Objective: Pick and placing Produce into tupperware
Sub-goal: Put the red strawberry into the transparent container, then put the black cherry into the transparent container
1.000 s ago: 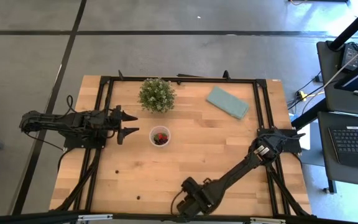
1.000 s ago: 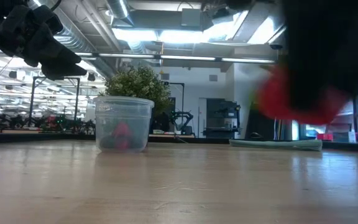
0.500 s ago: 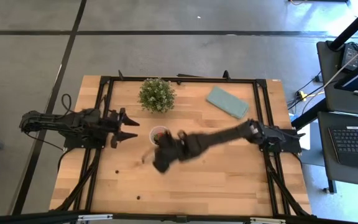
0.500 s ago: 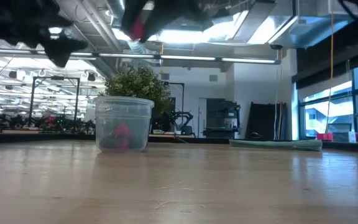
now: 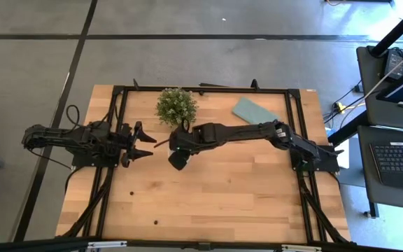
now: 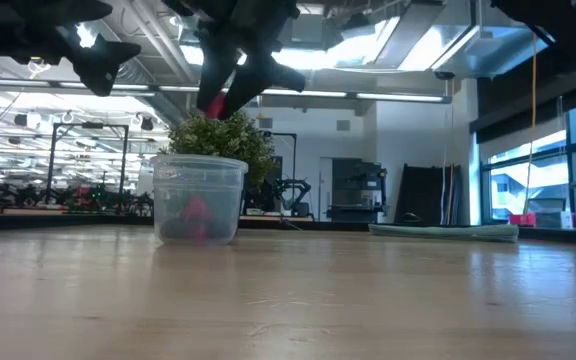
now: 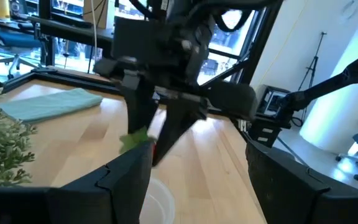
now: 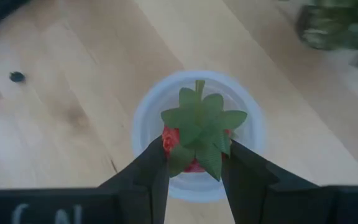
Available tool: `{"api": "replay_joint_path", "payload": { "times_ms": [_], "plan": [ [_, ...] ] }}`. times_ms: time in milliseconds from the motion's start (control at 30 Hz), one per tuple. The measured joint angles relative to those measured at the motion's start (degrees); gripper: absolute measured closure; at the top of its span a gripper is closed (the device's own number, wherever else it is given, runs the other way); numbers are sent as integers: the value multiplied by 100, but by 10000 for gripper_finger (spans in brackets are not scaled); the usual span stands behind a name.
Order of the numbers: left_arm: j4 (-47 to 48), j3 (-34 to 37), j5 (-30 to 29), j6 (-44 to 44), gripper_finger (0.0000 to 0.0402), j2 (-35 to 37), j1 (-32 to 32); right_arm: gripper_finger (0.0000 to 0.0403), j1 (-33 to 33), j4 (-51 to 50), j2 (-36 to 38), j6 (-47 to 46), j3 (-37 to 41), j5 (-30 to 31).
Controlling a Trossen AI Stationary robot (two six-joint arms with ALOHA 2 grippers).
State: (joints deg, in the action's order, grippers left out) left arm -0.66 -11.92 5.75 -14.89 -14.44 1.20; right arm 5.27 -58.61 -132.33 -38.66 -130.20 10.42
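Right claw (image 8: 194, 163): directly above the cup, closed on a strawberry; the right wrist view shows both fingers pressed against the fruit's sides.
Strawberry (image 8: 196, 140): red with a green leafy top, held over the cup's mouth and not inside it. In the low view it is a red spot (image 6: 214, 103) above the cup's rim, clear of it. In the left wrist view only its green top (image 7: 133, 140) is plain.
Cup (image 6: 197, 199): upright on the counter (image 5: 222, 189), just in front of the plant. The high view hides it under the right claw (image 5: 178, 155); the low view shows red fruit and something dark in its bottom; the right wrist view shows only its round rim (image 8: 151, 99) around the held strawberry.
Left claw (image 5: 143, 143): beside the cup, on the far side from the cloth, fingers spread apart and holding nothing; the low view shows it raised above cup height.
Plant (image 5: 176, 106): close behind the cup.
Cloth (image 5: 250, 110): teal, flat on the counter, well apart from the cup, past the plant.
Loose berry (image 8: 17, 77): a small dark one on the counter, apart from the cup, seen by the right wrist view and the high view.
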Motion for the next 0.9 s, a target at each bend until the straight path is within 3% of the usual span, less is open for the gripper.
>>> {"api": "replay_joint_path", "payload": {
  "times_ms": [433,900],
  "plan": [
    [5,2,-7,1,151,0,-1,275,-40,1182,-9,-15,1331,-109],
    [15,2,-33,45,151,2,1,217,-60,1187,-9,153,1295,-207]
  ]
}}
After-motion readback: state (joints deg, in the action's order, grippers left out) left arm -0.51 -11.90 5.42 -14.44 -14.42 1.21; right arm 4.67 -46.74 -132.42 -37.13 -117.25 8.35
